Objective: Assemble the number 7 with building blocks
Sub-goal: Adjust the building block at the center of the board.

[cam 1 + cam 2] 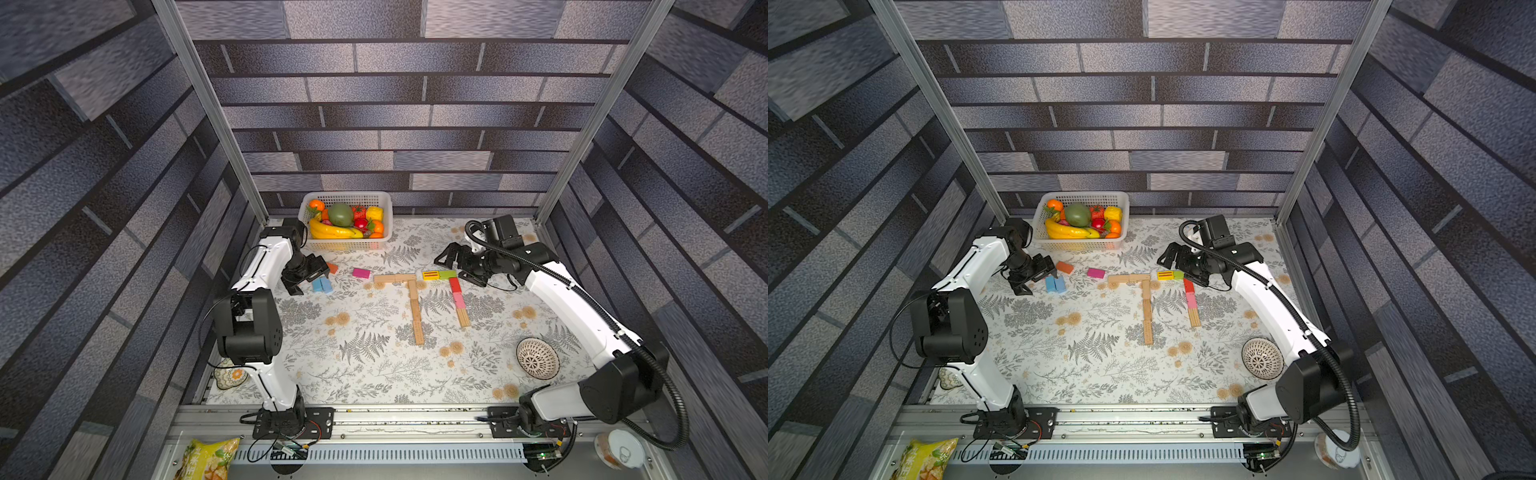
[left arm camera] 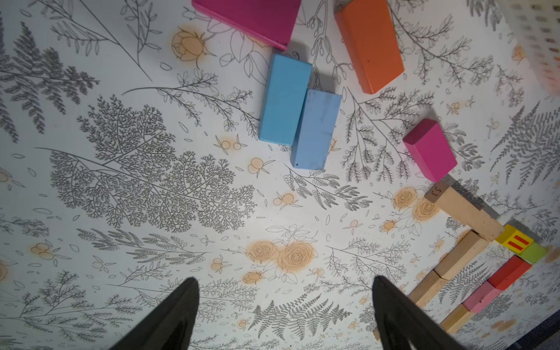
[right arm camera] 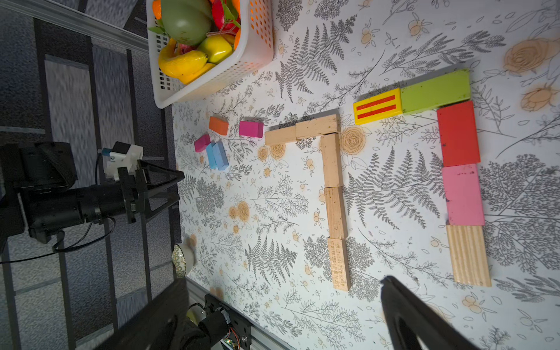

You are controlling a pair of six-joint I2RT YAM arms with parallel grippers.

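Two block figures shaped like a 7 lie side by side on the flowered cloth. One is plain tan wood point(image 1: 415, 309) point(image 3: 333, 188). The other has a yellow point(image 3: 377, 106) and green point(image 3: 435, 92) bar above a red point(image 3: 457, 133), pink point(image 3: 463, 194) and ridged tan point(image 3: 468, 254) stem. Loose blocks lie to the left: two blue ones point(image 2: 285, 100), an orange one point(image 2: 369, 45) and a magenta one point(image 2: 430, 150). My left gripper point(image 1: 312, 277) point(image 2: 284, 278) hovers open beside the blue blocks, holding nothing. Behind the coloured bar my right gripper point(image 1: 444, 258) point(image 3: 281, 280) hangs open and empty.
A white basket point(image 1: 388, 216) of toy fruit stands at the back, near the left arm. An overturned patterned bowl point(image 1: 537, 358) sits front right by the right arm. A small dish point(image 1: 230, 376) lies at the front left edge. Another magenta block point(image 2: 251, 18) lies by the blue ones.
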